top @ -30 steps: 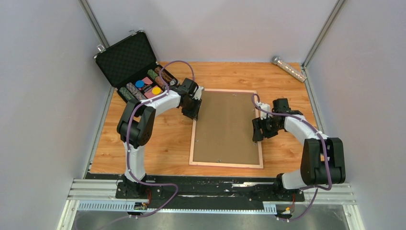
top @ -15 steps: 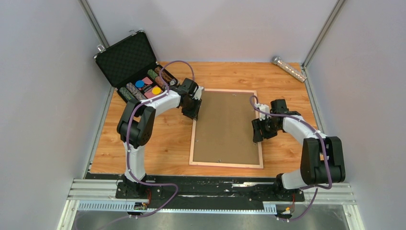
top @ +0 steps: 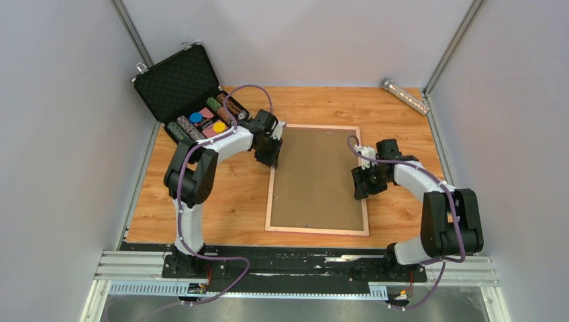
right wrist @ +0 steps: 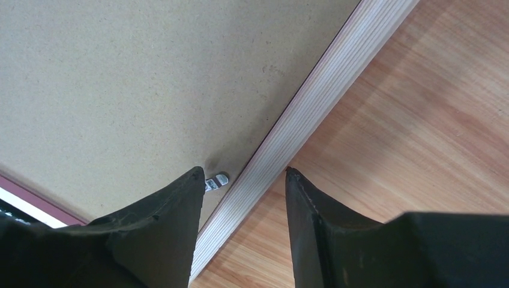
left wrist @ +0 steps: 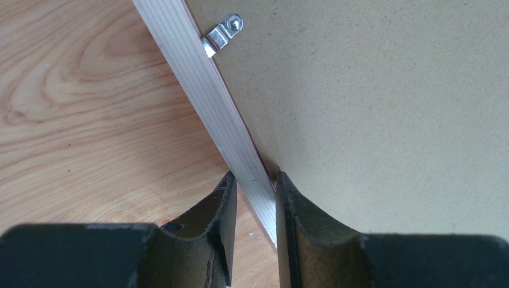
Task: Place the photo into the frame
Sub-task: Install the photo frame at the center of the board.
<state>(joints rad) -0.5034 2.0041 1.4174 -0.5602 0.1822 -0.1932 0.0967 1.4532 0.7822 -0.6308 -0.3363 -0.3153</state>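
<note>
As it lies face down, the frame [left wrist: 204, 90] shows pale wood rails

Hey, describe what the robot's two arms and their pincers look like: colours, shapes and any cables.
The left arm and right arm are alike: white rounded shells with chunky black joint housings. A thin purple cable loops along each. The left pincer and right pincer are matte black, each with two broad fingers curving to narrow tips. No markings show.

The frame [top: 270, 201] lies on the table [top: 221, 201] (centre); case [top: 181, 84] behind-left.
</note>
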